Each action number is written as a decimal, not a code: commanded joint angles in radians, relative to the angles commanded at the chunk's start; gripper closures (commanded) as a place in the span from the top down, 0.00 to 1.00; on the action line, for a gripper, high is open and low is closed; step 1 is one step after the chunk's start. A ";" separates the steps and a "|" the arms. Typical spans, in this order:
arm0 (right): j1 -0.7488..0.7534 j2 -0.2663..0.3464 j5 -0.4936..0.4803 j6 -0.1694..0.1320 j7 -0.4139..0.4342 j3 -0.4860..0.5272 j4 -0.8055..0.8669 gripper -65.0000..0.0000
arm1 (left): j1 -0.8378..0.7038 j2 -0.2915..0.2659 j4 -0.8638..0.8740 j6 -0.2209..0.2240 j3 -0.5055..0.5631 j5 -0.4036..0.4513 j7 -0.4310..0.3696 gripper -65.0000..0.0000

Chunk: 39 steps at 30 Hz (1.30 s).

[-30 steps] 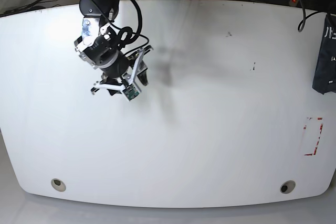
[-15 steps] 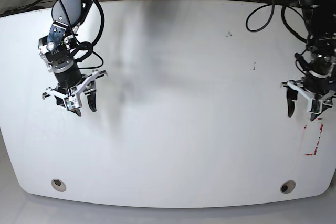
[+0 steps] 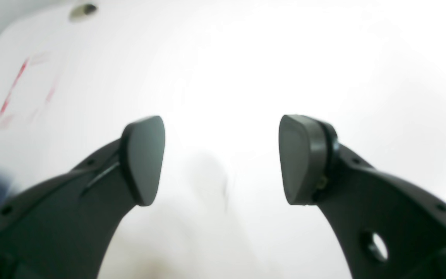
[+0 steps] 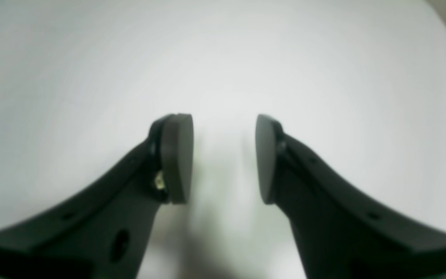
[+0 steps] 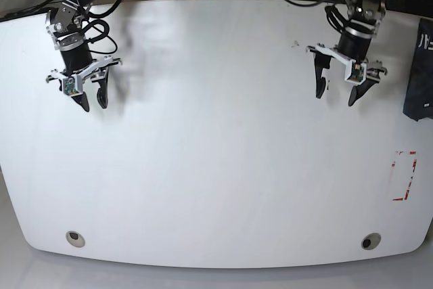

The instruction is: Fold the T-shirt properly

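Both our arms have swung back. Our left gripper point(image 5: 336, 90) and right gripper point(image 5: 92, 98) hang released, holding nothing. The T-shirt point(image 5: 419, 72), probably unfolded, lies at the table's point(image 5: 216, 187) left edge.

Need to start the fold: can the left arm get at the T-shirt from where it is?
Probably yes. The left gripper is open and empty, and only bare table lies between it and the T-shirt at the table's edge.
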State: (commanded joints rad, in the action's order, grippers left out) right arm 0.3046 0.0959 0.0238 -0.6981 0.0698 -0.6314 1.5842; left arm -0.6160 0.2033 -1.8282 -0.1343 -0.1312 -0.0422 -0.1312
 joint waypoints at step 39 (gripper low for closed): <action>0.459 0.075 -0.187 0.000 -0.003 0.328 -0.603 0.38 | -0.143 -0.160 0.845 0.002 -0.041 0.048 0.210 0.65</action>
State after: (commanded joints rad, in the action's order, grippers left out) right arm 0.7633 0.1711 -0.1634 -0.6981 0.0667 -0.3030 0.9812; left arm -0.7587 0.0437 -0.9828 -0.1327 -0.1726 0.0054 0.0790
